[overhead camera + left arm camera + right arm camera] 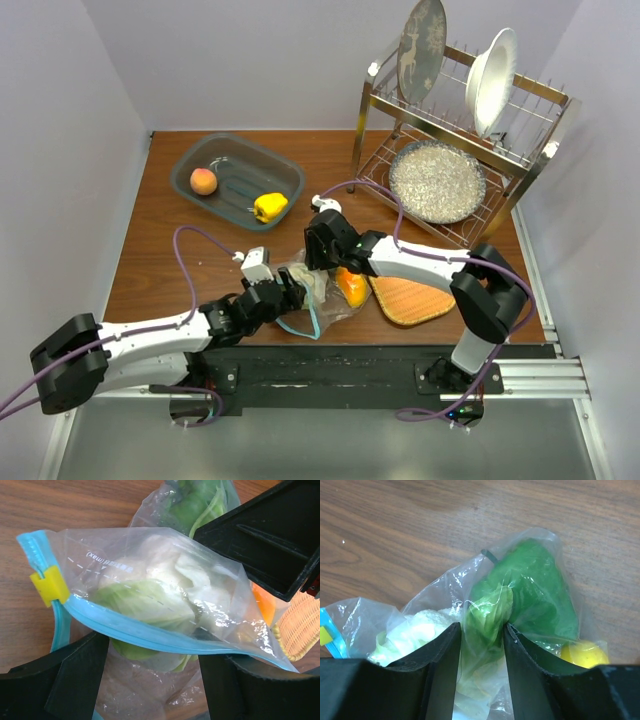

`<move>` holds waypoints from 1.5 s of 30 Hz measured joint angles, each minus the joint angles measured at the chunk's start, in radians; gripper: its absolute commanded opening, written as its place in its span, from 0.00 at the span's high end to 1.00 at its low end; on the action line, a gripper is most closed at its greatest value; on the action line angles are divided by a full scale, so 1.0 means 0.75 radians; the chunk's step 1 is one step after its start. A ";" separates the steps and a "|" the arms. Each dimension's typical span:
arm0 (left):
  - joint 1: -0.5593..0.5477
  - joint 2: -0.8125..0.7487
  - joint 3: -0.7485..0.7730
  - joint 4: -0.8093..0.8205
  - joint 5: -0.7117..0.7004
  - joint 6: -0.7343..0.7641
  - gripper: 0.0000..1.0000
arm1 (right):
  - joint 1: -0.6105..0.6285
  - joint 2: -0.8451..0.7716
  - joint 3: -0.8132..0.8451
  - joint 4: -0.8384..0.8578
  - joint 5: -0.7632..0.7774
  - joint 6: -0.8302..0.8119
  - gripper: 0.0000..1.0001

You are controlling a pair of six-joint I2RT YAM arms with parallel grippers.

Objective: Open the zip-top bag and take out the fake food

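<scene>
The clear zip-top bag lies between my two grippers near the table's front edge. In the left wrist view its teal zip strip with a yellow slider runs across just above my left fingers. White cauliflower with green leaves and a green piece are inside. My left gripper is open, its jaws wide on either side of the bag's lower plastic. My right gripper is shut on the bag's far end, pinching plastic and green leaf. An orange piece lies inside the bag.
A grey bin at the back left holds a peach and a yellow bell pepper. A woven orange mat lies right of the bag. A dish rack with plates and a bowl stands at the back right.
</scene>
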 measured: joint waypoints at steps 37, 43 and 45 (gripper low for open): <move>-0.028 -0.116 -0.020 -0.006 0.148 0.057 0.82 | -0.049 0.020 -0.064 0.005 0.002 0.050 0.32; -0.028 -0.259 -0.009 -0.200 0.216 0.055 0.82 | -0.076 0.053 -0.090 0.007 0.042 0.086 0.30; -0.028 -0.295 -0.006 -0.246 0.241 0.057 0.81 | -0.086 0.053 -0.090 0.007 0.046 0.090 0.30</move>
